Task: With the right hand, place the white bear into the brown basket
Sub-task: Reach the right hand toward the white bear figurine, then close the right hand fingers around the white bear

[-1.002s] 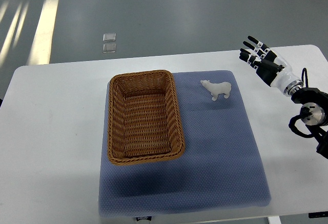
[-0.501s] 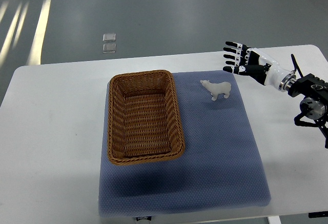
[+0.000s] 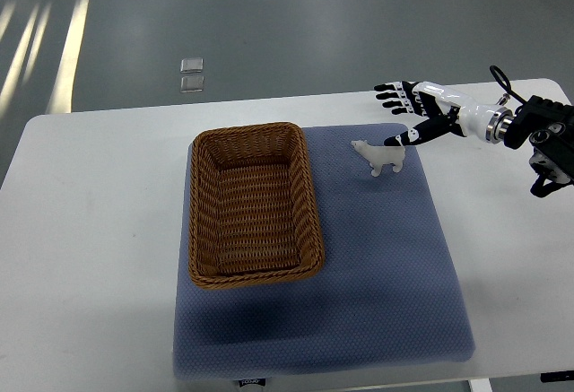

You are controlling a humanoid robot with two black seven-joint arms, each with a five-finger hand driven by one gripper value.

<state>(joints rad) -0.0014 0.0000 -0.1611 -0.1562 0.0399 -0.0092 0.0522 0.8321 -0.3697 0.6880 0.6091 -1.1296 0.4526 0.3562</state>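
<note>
Grey floor surrounds a white table (image 3: 99,230), on which a blue mat (image 3: 377,275) covers the middle and runs to the near edge. Nearest part of the mat is bare.

On the mat's left half sits the basket (image 3: 254,204), brown wicker, oblong, long side running near to far, nothing in it. Its far rim lies close to the mat's far edge.

Toward the mat's far right corner stands the bear (image 3: 380,155), white, upright on its legs, head pointing left toward the basket. It is well apart from the basket's right rim, with bare mat between.

Right hand (image 3: 411,112) reaches in from the table's right edge, just beyond and to the right of the bear. Fingers (image 3: 387,95) are spread and extended leftward, holding nothing. The thumb tip shows over the middle of the bear's back; contact cannot be confirmed from this angle. The other fingers lie past the bear's far side, above its back, apart from it.

Left hand does not show.

Assessment: the bear looks like a small rigid figurine, light, probably smooth and liable to slip or topple if nudged on its narrow legs. The body between shoulders and rump looks the soundest place to pinch, thumb on one flank, fingers on the other. Grasp not yet made; placement remains to do.
</note>
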